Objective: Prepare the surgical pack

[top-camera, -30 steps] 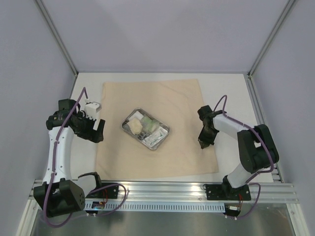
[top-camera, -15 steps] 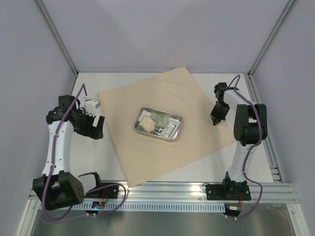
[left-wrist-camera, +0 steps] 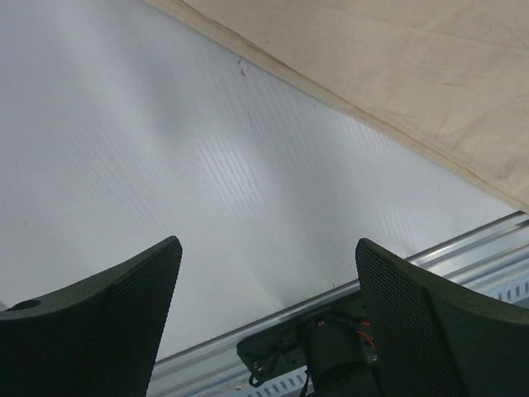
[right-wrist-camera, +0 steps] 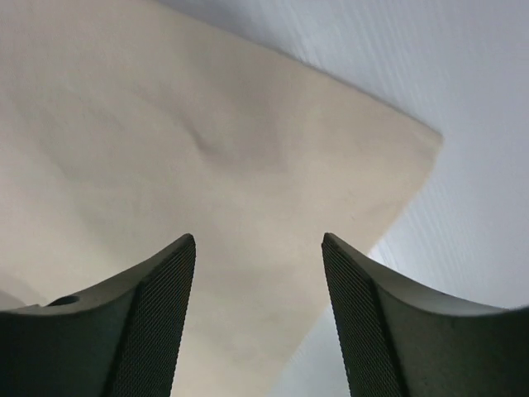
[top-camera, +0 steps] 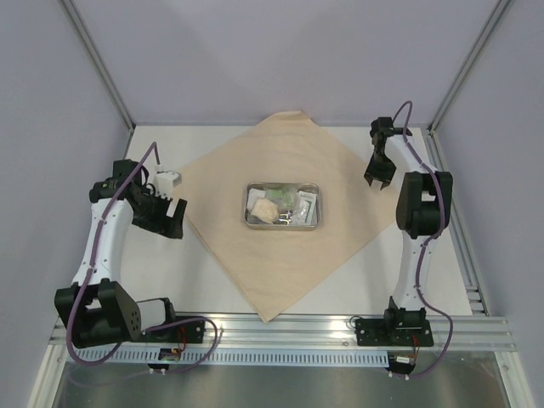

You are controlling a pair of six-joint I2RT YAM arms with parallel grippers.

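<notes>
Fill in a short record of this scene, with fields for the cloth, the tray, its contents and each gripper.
cloth: tan, flat on the table, turned as a diamond, one corner toward the arms
tray: steel, on the cloth's middle
contents: white packets and a pale pad; the rest too small to tell
left gripper: open, empty, over bare table beside the cloth's left edge
right gripper: open, empty, above the cloth's right corner
</notes>
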